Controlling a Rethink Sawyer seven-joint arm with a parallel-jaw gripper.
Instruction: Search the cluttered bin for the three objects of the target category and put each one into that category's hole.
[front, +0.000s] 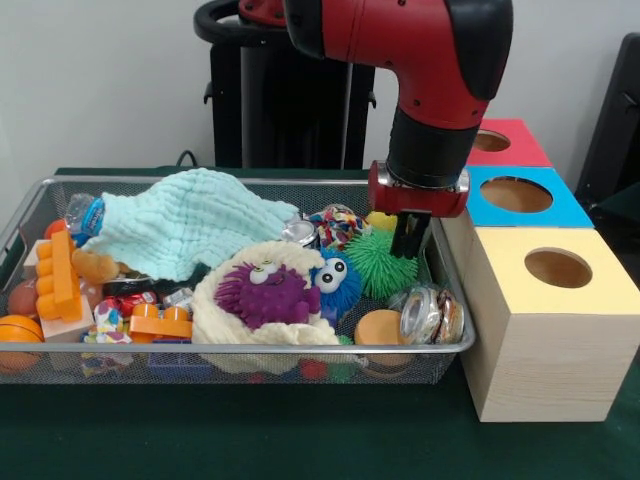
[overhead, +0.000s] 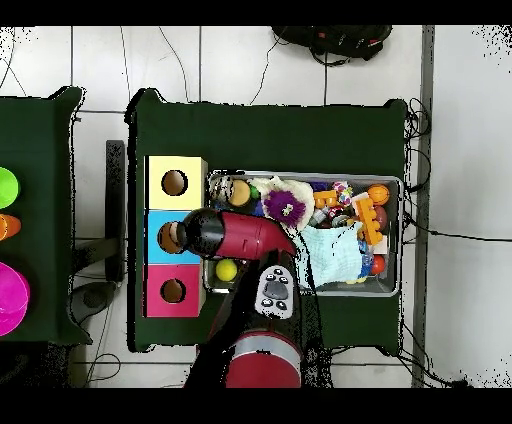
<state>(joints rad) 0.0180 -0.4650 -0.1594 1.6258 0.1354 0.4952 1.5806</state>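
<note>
Gripper (front: 410, 236) hangs low at the box end of the wire bin (front: 240, 365), its dark fingers (front: 404, 238) reading as one narrow block; the gap between them cannot be made out, so whether they are parted or closed cannot be told, and nothing is visibly held. The tips sit just over the green spiky ball (front: 383, 262), possibly touching its top; contact is not clear. A yellow ball (front: 381, 220) lies just behind the gripper, partly hidden by the red wrist. In front of it lie a tan round block and a clear round container (front: 427, 315) against the bin's near rim. Further along: a blue googly-eyed toy (front: 336, 283), a purple fuzzy creature (front: 264, 291) resting in a cream ring, a pale green cloth (front: 190, 222) draped over the middle, and orange building blocks (front: 62, 277) at the other end. Beside the bin, touching its end, stand three wooden boxes with round holes: yellow-topped box (front: 555, 270) nearest the camera, blue-topped box (front: 520, 195) next, red-topped box (front: 500, 141) farthest. From overhead, the arm's head covers part of the blue box (overhead: 160, 236).
</note>
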